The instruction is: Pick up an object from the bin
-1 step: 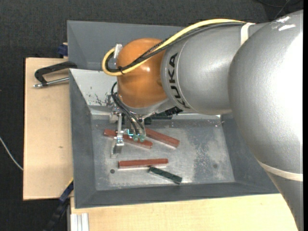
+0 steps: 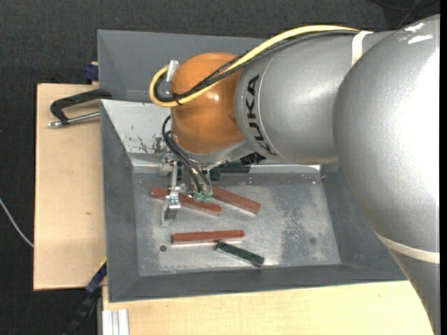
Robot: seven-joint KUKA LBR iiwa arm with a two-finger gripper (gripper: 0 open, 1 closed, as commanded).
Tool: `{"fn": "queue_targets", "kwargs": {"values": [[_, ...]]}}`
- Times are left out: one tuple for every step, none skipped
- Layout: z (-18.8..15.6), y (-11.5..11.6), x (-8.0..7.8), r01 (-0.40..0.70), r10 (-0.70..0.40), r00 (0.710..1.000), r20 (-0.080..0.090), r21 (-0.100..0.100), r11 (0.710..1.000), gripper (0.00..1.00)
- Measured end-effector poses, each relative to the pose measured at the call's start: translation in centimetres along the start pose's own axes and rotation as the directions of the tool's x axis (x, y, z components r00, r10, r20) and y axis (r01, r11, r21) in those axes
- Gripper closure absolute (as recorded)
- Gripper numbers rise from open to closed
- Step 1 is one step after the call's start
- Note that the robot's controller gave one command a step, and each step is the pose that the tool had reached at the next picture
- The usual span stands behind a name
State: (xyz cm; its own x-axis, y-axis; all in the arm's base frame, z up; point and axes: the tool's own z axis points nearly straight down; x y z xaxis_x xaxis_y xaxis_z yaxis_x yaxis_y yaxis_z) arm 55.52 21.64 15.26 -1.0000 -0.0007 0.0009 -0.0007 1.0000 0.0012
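tool (image 2: pixel 185 197) over upper red-brown bar (image 2: pixel 241 203); open or clenched: cannot tell | bar likely light, rigid, smooth | grip across narrow width, mid-length

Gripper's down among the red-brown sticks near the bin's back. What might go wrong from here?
1. The gripper sits over about the middle of the upper left red-brown stick; a lifted stick could still tip and slip out.
2. Two sticks seem to overlap there, so it may catch both or drag one along.
3. A dropped stick could land on the lower red-brown stick and dark green stick, making a harder heap.
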Motion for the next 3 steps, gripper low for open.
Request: {"fn": "queue_targets", "kwargs": {"values": [[7.4, -3.8, -4.0, -0.159, 0.159, 0.987, 0.003, -0.004, 0.987, 1.0], [7.4, -3.8, -4.0, -0.159, 0.159, 0.987, 0.003, -0.004, 0.987, 1.0], [-10.6, -4.0, -4.3, -0.137, 0.137, 0.99, 0.015, -0.006, 0.991, 1.0]]}}
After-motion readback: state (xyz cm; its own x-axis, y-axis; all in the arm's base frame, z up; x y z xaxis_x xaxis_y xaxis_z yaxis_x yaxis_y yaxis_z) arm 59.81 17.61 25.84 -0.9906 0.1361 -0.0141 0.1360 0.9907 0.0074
